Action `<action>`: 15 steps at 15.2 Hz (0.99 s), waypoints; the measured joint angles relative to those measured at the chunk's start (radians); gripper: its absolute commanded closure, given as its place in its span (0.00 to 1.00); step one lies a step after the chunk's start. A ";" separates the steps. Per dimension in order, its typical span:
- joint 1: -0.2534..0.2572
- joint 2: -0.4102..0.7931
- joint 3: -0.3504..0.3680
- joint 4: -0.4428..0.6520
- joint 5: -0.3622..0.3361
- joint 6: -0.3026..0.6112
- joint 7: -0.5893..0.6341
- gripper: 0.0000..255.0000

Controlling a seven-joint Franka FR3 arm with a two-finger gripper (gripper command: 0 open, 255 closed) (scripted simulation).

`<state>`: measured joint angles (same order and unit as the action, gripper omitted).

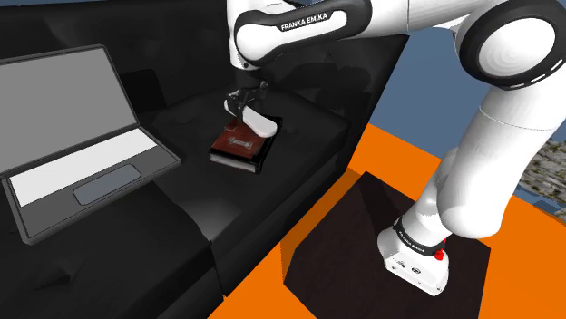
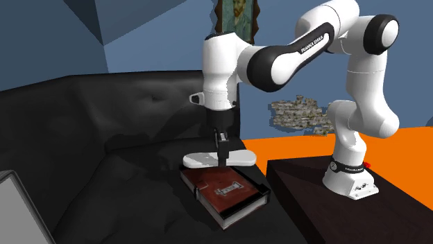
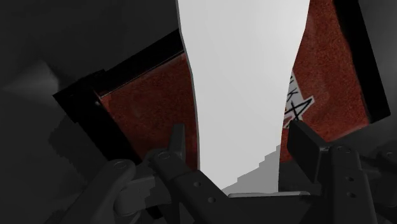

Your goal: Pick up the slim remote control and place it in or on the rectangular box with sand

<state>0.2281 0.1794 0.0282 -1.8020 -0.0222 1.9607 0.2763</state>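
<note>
Over the box's far end, a remote in the jaws

At the upper middle of the shoulder view the black gripper (image 1: 243, 107) pinches the white slim remote (image 1: 258, 120), one finger against each long side. The remote lies level, crosswise above the far end of the red-topped box (image 1: 238, 145) on the black sofa (image 1: 181, 118); whether they touch I can't tell. An open grey laptop (image 1: 73, 136) sits at the frame's left
</note>
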 measured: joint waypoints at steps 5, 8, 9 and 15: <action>0.001 0.018 0.000 -0.041 -0.001 0.058 0.004 1.00; 0.001 0.032 0.000 -0.062 -0.002 0.094 0.004 1.00; 0.000 0.034 0.000 -0.073 -0.002 0.107 0.003 1.00; 0.001 0.041 0.000 -0.082 -0.003 0.124 0.005 1.00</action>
<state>0.2291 0.2203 0.0278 -1.8837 -0.0251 2.0842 0.2815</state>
